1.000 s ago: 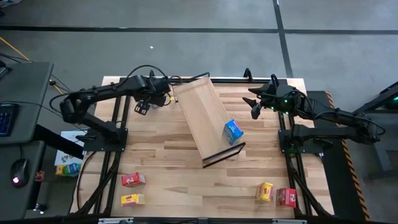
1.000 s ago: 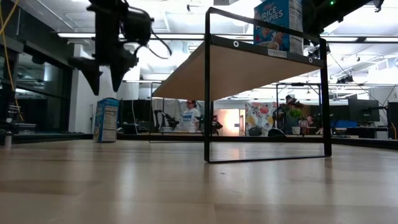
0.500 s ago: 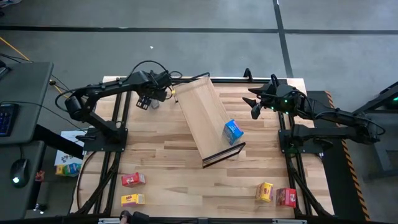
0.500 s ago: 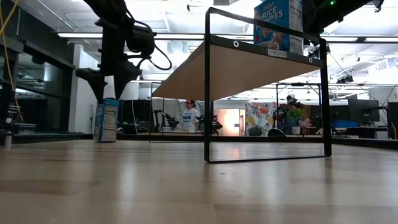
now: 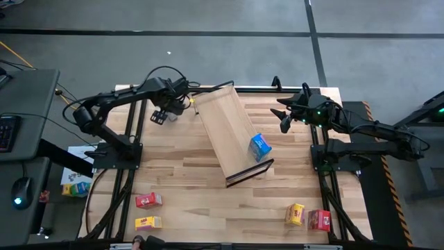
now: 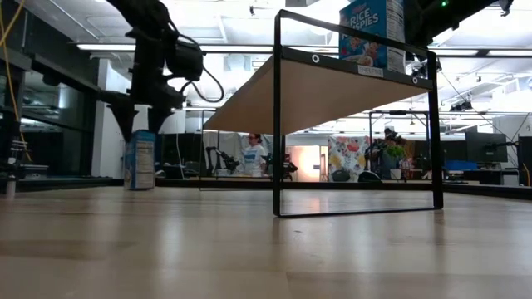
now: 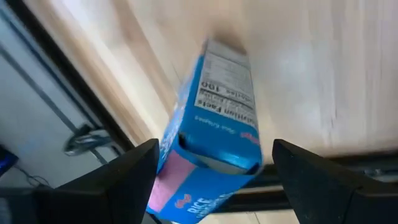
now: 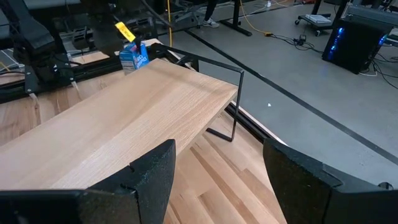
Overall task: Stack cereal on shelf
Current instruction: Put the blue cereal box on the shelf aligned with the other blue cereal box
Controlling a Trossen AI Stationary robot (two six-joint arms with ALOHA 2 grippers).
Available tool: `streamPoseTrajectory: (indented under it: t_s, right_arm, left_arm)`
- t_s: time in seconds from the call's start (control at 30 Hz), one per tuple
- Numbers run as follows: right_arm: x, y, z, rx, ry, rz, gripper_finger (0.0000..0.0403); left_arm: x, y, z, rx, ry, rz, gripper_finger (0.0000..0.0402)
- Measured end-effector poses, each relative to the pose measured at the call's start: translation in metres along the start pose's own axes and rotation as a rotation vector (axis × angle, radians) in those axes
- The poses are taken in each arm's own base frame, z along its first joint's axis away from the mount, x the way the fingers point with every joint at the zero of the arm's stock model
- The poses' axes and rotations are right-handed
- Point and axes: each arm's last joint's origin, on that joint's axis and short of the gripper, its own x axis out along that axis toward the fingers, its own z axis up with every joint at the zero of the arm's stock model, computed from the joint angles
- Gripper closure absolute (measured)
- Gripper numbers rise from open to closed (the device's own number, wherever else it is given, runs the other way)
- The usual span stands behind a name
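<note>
Since the earlier frame, the left gripper has been lowered over the blue cereal box at upper left, jaws apart, nothing held. Fingers should be centred astride it before closing. The right gripper waits, jaws apart, beside the shelf.

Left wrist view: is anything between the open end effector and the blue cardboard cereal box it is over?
Nothing visible. The left end effector hangs open straight over the upright blue cardboard cereal box, one finger on each side, with bare wooden tabletop and the table's black edge rail around the box.
</note>
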Motion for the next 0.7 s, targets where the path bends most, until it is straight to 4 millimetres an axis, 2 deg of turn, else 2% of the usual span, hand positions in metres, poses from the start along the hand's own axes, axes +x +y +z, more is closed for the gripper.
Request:
streamPoseTrajectory:
  t_s: [0.5,0.7]
  right_arm:
    - [0.000,0.000,0.000,0.008,0.000,0.001,0.0166]
    - [0.000,0.000,0.000,0.008,0.000,0.000,0.0166]
  left_arm:
    - [0.028,0.009,0.013,0.002,0.063,-0.068,0.0120]
    - [0.029,0.009,0.014,-0.005,0.059,-0.068,0.0152]
